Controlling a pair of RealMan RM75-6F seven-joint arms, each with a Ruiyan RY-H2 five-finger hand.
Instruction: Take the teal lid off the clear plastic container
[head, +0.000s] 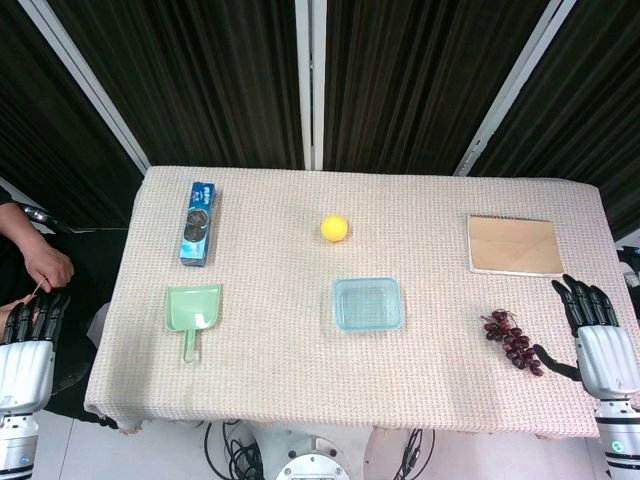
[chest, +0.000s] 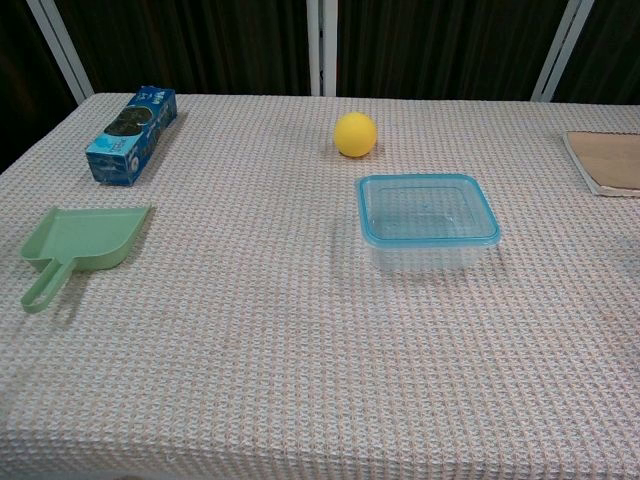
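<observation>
Biggest worry here, honestly: the clear plastic container looks light and it's sitting loose on the woven cloth of the bench. If only one hand pulls up on the teal lid, my guess is the whole box comes up with it, or it skids across the cloth instead of popping open. One hand probably needs to pin the base while the other peels at a corner. The lid rim also looks thin and sits flush on the box, so fingertips could slip off the edge without catching it.

The yellow ball sits just behind the container, so a clumsy reach from the far side could knock it rolling. The grapes lie right next to the right hand, near the bench's right edge, and could get swept aside when that arm swings in.

Where things are now: the container is roughly mid-bench, a bit toward the near side, lid fully on. Both hands are well away from it. The right hand hangs at the right edge, fingers extended and apart, holding nothing. The left hand is off the left edge, fingers straight, also empty. Neither touches the container.
</observation>
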